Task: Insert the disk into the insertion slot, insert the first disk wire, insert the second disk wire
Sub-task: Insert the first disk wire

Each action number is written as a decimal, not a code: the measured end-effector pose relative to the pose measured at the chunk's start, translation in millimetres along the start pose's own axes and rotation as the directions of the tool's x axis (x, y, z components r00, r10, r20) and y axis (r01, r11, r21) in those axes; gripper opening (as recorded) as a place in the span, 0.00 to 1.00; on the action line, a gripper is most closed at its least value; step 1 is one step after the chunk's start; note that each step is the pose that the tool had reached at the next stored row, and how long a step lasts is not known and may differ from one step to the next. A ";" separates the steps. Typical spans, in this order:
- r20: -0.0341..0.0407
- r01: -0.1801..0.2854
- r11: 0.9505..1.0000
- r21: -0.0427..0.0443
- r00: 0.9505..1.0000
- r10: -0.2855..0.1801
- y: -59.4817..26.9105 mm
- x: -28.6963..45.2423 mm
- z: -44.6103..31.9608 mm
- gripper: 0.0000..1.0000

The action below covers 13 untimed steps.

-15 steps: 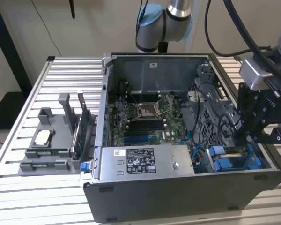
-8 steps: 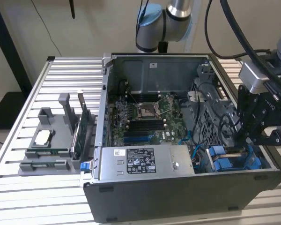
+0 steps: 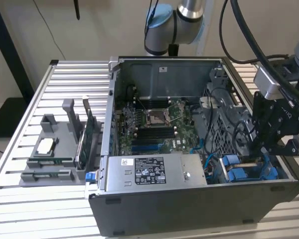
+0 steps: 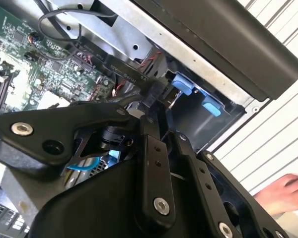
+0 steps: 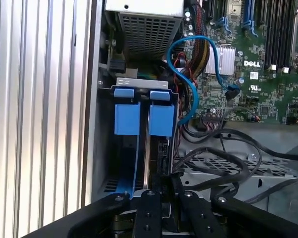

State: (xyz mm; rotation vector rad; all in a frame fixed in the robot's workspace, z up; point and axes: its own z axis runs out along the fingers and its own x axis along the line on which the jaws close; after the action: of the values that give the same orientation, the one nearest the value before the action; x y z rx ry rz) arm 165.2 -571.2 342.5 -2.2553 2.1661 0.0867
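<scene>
Claw (image 5: 164,187): was closed on black wire plug (image 5: 163,151).
Disk (image 5: 127,119): sat in insertion slot (image 5: 120,163), just ahead of claw, beside plug; long axis ran straight away from claw.

Exterior view: soft, even room light, shadows faint. Slatted desk (image 3: 20,149) bright w/ mild sheen. Inside of PC case (image 3: 164,69) dimmer. Corner under the hand (image 3: 267,149) near black, detail lost. Whole pic a bit soft.

Second wrist view: hand's black links close to lens, soft-focus, pale sheen along edges. Motherboard (image 4: 39,74) sharper. Desk slats blown out to white.

First wrist view: desk slats washed out, streaky glare. Blue tabs (image 5: 144,119) well lit, colour strong. Bay around them in deep shadow. Motherboard crisp; hand blurred, flat black.
</scene>
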 end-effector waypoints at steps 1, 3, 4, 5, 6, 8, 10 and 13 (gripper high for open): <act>0.000 -0.007 1.000 0.000 1.000 0.007 -0.1 0.0 0.2 0.19; 0.001 -0.022 1.000 0.001 1.000 0.022 -0.1 0.0 0.6 0.19; 0.001 -0.030 1.000 0.001 1.000 0.030 -0.1 0.0 0.8 0.19; 0.001 -0.037 0.999 0.002 0.999 0.037 -0.1 0.0 0.9 0.19; 0.001 -0.043 0.999 0.002 0.999 0.043 -0.2 0.0 1.1 0.19; 0.002 -0.053 0.999 0.003 0.999 0.053 -0.6 0.1 1.4 0.19; 0.002 -0.060 0.998 0.003 0.998 0.060 -1.5 0.0 1.6 0.19; 0.003 -0.065 0.998 0.003 0.998 0.064 -2.1 -0.1 1.8 0.19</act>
State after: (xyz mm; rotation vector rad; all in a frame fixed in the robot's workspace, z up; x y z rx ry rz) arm 167.2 -570.9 340.7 -2.1823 2.2361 0.0870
